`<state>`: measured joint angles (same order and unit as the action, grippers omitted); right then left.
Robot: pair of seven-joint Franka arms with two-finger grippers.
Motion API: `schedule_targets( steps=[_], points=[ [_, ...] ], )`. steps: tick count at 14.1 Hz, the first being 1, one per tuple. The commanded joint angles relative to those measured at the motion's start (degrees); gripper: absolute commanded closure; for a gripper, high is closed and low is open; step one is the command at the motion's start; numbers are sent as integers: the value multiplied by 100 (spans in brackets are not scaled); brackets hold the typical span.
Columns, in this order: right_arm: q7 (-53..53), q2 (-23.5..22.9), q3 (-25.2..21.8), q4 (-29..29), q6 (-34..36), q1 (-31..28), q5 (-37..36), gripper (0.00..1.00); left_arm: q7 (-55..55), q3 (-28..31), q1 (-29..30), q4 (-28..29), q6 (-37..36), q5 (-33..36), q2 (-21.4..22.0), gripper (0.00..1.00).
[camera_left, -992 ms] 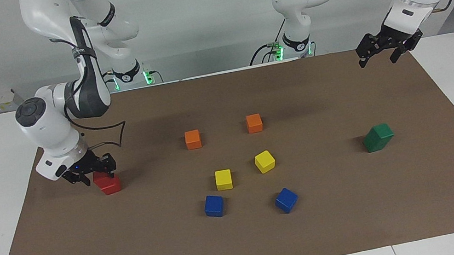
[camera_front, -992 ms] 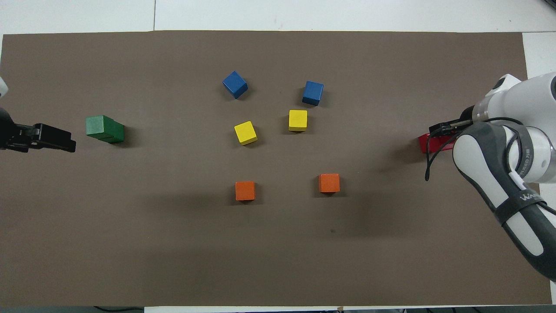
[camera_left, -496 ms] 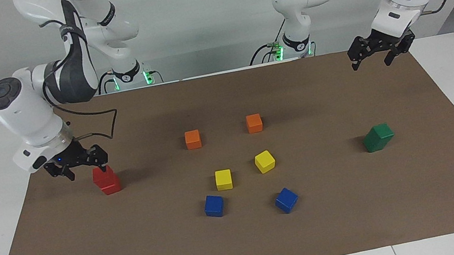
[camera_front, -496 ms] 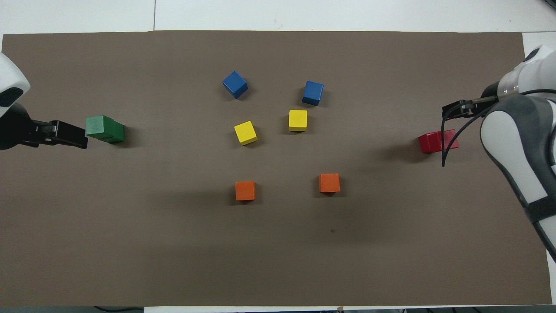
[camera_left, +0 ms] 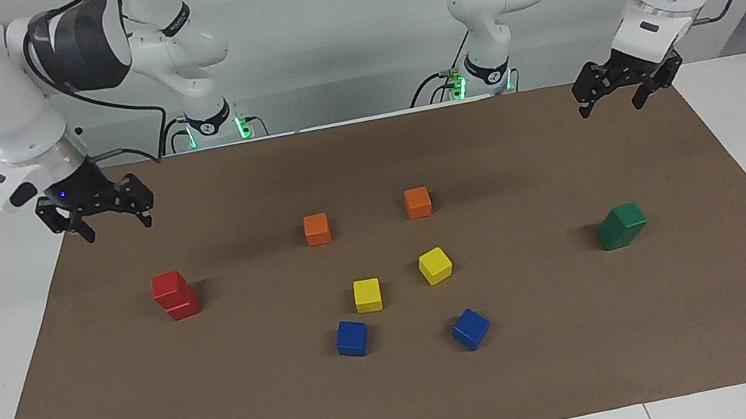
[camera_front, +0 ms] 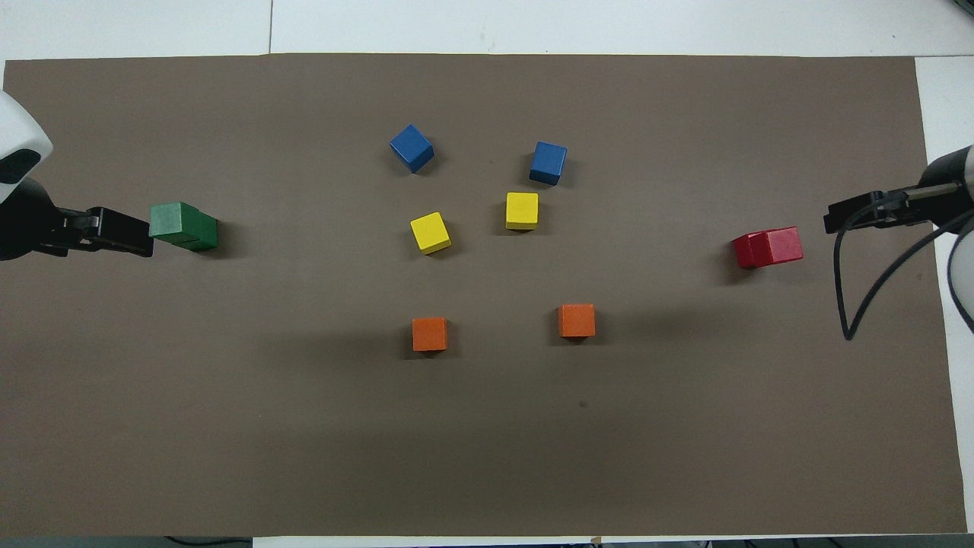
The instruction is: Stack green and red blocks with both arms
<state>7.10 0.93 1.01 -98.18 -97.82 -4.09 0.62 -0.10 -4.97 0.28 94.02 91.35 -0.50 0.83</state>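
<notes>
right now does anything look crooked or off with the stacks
The red stack is a bit askew: its top block sits shifted and twisted on the lower one, so edges don't line up. The green stack also leans off square. Both stand. Left end effector and right end effector hang open, holding nothing.

The two red blocks (camera_left: 174,295) sit one on top of the other, a little crooked, at the right arm's end of the brown mat. The right claw (camera_left: 96,209) hangs open up in the air, well apart from them. The two green blocks (camera_left: 621,226) make a small leaning stack at the left arm's end. The left claw (camera_left: 628,88) hangs open, well apart from it.
</notes>
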Motion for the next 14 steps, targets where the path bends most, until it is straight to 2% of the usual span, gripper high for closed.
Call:
schedule_targets(
  steps=[1,4,6,9,14],
  points=[
    [-95,511,22,-78,482,-21,79,0,-113,57,34,-25,-21,103,-4,0],
    [-130,750,22,-105,774,-47,79,0,-374,31,-1,-51,-21,68,-22,0],
    [-130,619,22,-61,721,-74,44,0,-535,22,-1,-42,-30,68,-22,0],
    [-130,303,22,351,1089,-109,70,0,-517,22,8,-51,-56,59,-13,0],
    [-130,302,13,326,1125,-100,8,0,-499,22,16,-51,-56,50,-4,0]
  ],
)
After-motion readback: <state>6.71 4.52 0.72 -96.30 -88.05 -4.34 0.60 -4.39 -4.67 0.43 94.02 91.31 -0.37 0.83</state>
